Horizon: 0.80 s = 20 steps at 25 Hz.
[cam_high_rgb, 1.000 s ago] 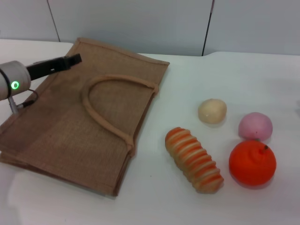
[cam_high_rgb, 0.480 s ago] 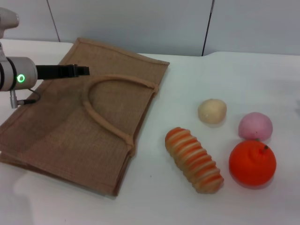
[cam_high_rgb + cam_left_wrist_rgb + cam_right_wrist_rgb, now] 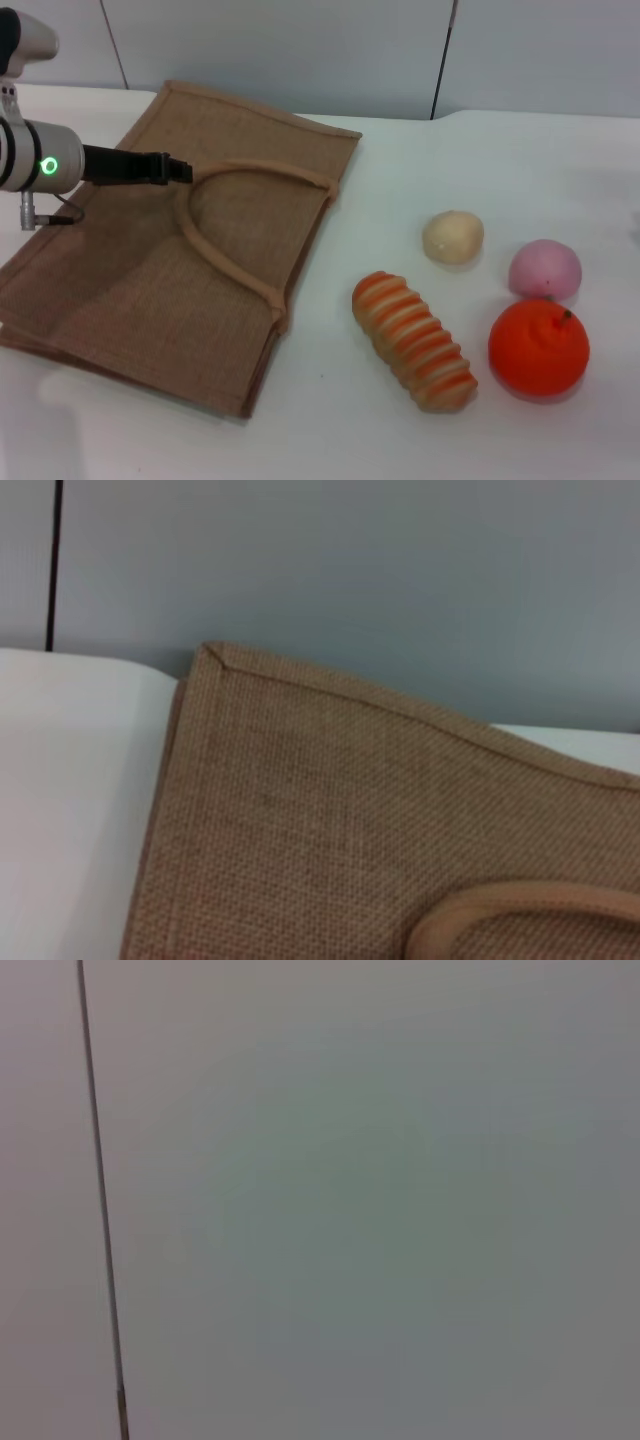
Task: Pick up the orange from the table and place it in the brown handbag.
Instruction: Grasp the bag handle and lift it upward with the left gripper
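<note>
Left tool (image 3: 180, 167) seemingly over brown handbag (image 3: 150, 270)

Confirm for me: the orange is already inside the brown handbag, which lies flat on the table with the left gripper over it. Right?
Not quite. The orange is not in the brown handbag; the head view shows it on the table, beside the striped roll and in front of the pink fruit. The rest holds: the bag lies flat, with the left gripper over it.
</note>
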{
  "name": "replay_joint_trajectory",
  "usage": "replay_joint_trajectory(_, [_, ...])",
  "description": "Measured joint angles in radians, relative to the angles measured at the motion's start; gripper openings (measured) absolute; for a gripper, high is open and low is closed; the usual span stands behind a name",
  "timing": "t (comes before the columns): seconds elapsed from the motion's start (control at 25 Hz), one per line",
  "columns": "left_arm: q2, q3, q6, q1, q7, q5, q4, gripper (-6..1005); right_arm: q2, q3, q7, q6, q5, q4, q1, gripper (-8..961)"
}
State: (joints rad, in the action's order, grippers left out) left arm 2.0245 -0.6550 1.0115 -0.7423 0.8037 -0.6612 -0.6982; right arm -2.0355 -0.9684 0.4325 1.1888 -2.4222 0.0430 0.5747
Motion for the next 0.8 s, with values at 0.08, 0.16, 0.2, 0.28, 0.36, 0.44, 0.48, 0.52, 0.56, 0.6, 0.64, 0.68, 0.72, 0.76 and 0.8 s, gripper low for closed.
replay_joint_trajectory(0.08, [0.000, 0.000, 0.000, -0.004, -0.006, 0.011, 0.000, 380, 0.000, 0.000, 0.000, 0.000, 0.000, 0.000, 0.000, 891])
replay_joint_trajectory(0.16, [-0.001, 0.000, 0.000, -0.005, -0.007, 0.015, 0.000, 380, 0.000, 0.000, 0.000, 0.000, 0.000, 0.000, 0.000, 891])
replay_joint_trajectory(0.2, [-0.002, 0.000, 0.001, -0.005, -0.007, 0.015, 0.000, 380, 0.000, 0.000, 0.000, 0.000, 0.000, -0.001, 0.000, 891])
replay_joint_trajectory(0.28, [-0.003, 0.000, 0.003, -0.006, -0.007, 0.017, 0.000, 380, 0.000, -0.001, 0.000, 0.000, 0.000, -0.001, 0.001, 891])
replay_joint_trajectory(0.36, [-0.004, 0.000, 0.004, -0.009, -0.007, 0.023, 0.004, 379, 0.000, -0.002, 0.000, 0.000, 0.000, -0.001, 0.001, 891])
replay_joint_trajectory(0.44, [-0.005, 0.000, 0.003, -0.011, -0.008, 0.033, 0.008, 379, 0.000, -0.002, 0.000, 0.000, 0.000, -0.004, 0.001, 891])
replay_joint_trajectory(0.48, [-0.005, 0.000, 0.001, -0.014, -0.009, 0.037, 0.010, 379, 0.000, -0.002, 0.000, 0.000, 0.000, -0.004, 0.001, 891])
replay_joint_trajectory(0.52, [-0.005, 0.000, -0.001, -0.017, -0.009, 0.041, 0.013, 378, 0.000, -0.003, 0.000, 0.000, 0.000, -0.005, 0.002, 891])
replay_joint_trajectory(0.56, [-0.005, 0.000, -0.003, -0.022, -0.009, 0.045, 0.017, 378, 0.000, -0.003, 0.000, 0.000, 0.000, -0.005, 0.002, 891])
replay_joint_trajectory(0.6, [-0.005, 0.000, -0.004, -0.026, -0.009, 0.049, 0.022, 378, 0.000, -0.003, 0.000, 0.000, 0.000, -0.005, 0.002, 891])
replay_joint_trajectory(0.64, [-0.005, 0.000, -0.007, -0.032, -0.010, 0.058, 0.030, 378, 0.000, -0.002, 0.000, 0.000, 0.000, -0.005, 0.003, 891])
replay_joint_trajectory(0.68, [-0.005, 0.000, -0.009, -0.035, -0.010, 0.065, 0.035, 378, 0.000, -0.002, 0.000, 0.000, 0.000, -0.005, 0.004, 891])
replay_joint_trajectory(0.72, [-0.004, 0.000, -0.016, -0.038, -0.010, 0.075, 0.042, 377, 0.000, -0.001, 0.000, 0.000, 0.000, -0.005, 0.005, 891])
replay_joint_trajectory(0.76, [-0.004, 0.000, -0.020, -0.039, -0.009, 0.079, 0.044, 377, 0.000, 0.001, 0.000, 0.000, 0.000, -0.008, 0.007, 891])
replay_joint_trajectory(0.8, [-0.003, 0.000, -0.032, -0.041, -0.008, 0.083, 0.048, 377, 0.000, 0.001, 0.000, 0.000, 0.000, -0.008, 0.007, 891])
